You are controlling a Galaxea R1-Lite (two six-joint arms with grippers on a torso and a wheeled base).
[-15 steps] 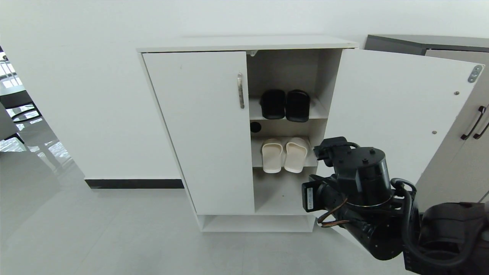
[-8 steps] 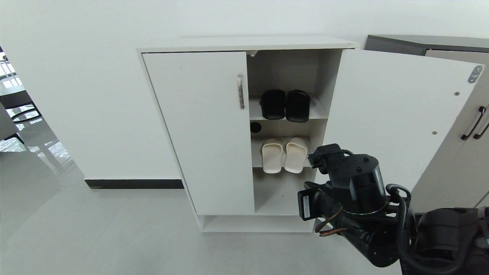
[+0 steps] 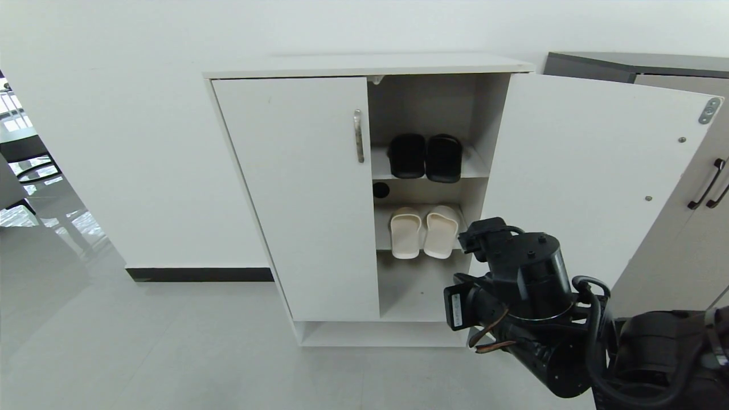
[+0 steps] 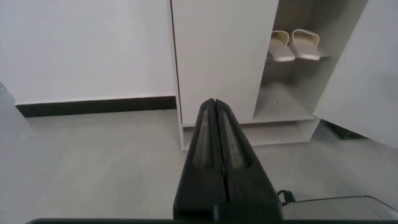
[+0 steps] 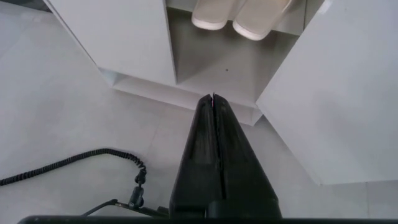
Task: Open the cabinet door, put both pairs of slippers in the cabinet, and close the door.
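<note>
The white cabinet (image 3: 364,64) stands against the wall with its left door (image 3: 302,193) closed and its right door (image 3: 581,171) swung open. Black slippers (image 3: 424,156) lie side by side on the upper shelf. Cream slippers (image 3: 424,230) sit on the shelf below, and their heels reach past its edge (image 5: 239,15) (image 4: 295,46). My right arm (image 3: 524,273) hangs in front of the open door's lower inner corner. Its gripper (image 5: 213,99) is shut on nothing, above the floor by the cabinet's base. My left gripper (image 4: 215,102) is shut and empty, farther back over the floor.
A grey cabinet (image 3: 683,188) with dark handles stands just behind the open door. A black coiled cable (image 5: 74,162) shows beside my right gripper in its wrist view. Furniture (image 3: 23,154) stands at the far left. Open floor (image 3: 171,353) lies before the closed door.
My right arm has shifted a little left and lower in the head view. The doors and both pairs of slippers have stayed put.
</note>
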